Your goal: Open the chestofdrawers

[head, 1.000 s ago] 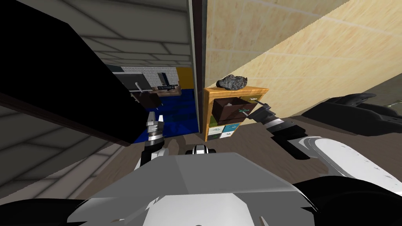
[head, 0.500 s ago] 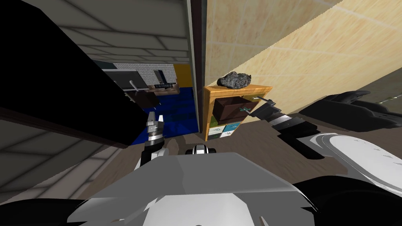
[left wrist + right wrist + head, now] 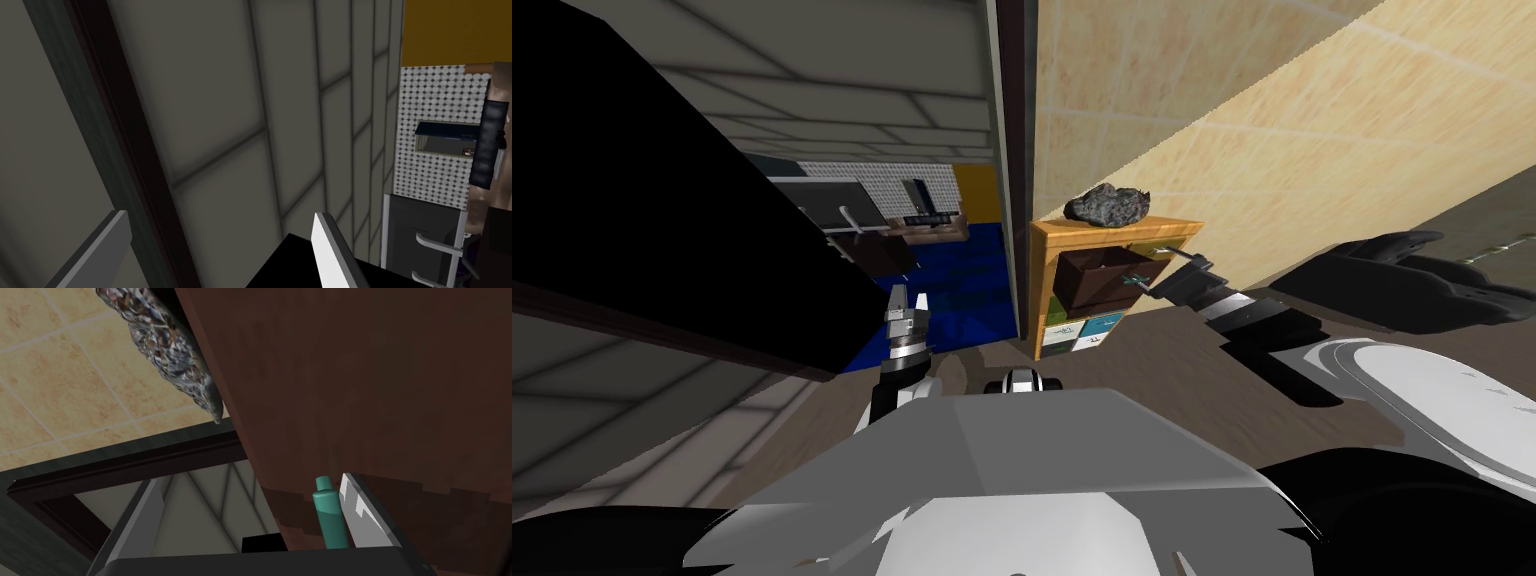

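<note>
Straddling the teal handle (image 3: 328, 515) on the drawer (image 3: 380, 388), right gripper (image 3: 250, 485) gapes wide.

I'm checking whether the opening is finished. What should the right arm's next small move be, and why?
Probably ease the right gripper straight back off the teal handle: the brown drawer already stands well out of the chest of drawers, and the fingers are open, with the handle beside one.
</note>
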Robot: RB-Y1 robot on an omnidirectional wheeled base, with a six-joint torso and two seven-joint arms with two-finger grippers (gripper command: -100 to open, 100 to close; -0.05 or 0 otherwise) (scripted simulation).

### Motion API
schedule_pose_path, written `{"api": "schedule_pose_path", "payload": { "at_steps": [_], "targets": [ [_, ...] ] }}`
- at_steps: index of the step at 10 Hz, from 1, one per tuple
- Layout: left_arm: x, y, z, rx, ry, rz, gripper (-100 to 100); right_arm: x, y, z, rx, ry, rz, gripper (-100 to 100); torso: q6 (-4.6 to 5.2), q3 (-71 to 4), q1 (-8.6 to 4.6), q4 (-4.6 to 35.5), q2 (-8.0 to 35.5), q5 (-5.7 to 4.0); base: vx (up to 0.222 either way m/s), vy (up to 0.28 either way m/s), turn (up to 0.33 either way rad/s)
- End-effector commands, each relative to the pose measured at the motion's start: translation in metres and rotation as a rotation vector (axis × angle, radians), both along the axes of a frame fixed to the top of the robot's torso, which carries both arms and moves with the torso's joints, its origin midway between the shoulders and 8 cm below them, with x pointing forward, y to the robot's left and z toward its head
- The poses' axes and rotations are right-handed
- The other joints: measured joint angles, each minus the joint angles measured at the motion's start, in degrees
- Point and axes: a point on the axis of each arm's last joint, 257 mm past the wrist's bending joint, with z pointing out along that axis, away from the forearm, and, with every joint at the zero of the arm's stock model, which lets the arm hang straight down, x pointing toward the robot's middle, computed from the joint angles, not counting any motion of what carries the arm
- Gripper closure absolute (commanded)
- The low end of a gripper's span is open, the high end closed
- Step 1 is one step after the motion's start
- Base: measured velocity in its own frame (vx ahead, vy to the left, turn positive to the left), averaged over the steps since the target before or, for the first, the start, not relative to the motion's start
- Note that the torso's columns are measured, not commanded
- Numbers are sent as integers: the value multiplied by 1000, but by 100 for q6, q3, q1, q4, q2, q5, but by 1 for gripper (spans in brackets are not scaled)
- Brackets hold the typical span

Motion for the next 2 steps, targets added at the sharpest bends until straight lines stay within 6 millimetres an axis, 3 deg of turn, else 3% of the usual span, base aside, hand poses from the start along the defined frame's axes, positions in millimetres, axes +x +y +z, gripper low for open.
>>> {"api": "schedule_pose_path", "payload": {
  "at_steps": [1,2],
  "targets": [
    [0,0,0,0,0,0,0,0,0,-1,0,2,-1,0,0,-3,-2,-3,-5,-2,0,0,0],
    [0,0,0,0,0,0,0,0,-1,-2,0,4,-1,0,0,-4,-4,-6,-8,-4,0,0,0]
  ]
}}
